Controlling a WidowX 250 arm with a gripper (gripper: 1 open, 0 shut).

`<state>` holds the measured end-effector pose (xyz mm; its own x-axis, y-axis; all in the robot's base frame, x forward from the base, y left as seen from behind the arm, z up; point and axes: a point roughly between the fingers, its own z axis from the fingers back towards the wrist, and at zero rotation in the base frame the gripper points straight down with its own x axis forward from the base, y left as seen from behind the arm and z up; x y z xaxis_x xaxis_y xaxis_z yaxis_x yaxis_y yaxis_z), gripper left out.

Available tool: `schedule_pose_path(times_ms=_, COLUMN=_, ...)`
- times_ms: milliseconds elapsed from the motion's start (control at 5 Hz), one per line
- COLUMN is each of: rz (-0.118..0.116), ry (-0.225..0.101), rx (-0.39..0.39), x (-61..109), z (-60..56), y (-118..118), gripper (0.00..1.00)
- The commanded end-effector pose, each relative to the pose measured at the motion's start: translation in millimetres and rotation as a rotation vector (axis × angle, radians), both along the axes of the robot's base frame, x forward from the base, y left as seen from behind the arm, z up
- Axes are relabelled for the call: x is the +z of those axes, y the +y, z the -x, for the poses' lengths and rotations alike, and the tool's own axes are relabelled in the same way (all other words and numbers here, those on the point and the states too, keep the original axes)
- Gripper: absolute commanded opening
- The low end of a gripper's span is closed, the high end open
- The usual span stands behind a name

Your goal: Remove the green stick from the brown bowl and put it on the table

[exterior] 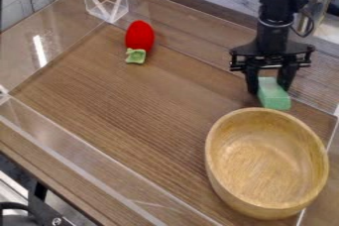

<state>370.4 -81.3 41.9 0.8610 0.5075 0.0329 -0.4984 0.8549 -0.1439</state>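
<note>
The black gripper [272, 78] is pointing down, its fingers closing around the flat light-green rectangular block [276, 96] just beyond the tan wooden bowl [267, 161] on the wood-grain tabletop [119, 111].

Even bright light, soft, slightly blurry perhaps

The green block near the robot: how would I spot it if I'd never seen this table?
Find the big wooden bowl at the table's near right. Just behind it, under the robot's black fingers, sits the green block, the only flat, pale-green piece; the red toy lies far left.
</note>
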Motion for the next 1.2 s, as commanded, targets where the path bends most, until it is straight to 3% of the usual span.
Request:
schedule_pose_path(times_ms=0, rz=0.015, ry=-0.059, rx=0.064, x=13.1, z=-3.5, y=5, gripper=0.0)
schedule_pose_path(times_ms=600, rz=0.038, ry=-0.089, rx=0.001, x=38.5, z=-9.5, y=12, gripper=0.0)
schedule_pose_path(times_ms=1000, rz=0.05, ry=-0.114, rx=0.041, x=43.2, z=-7.8, y=2, gripper=0.0)
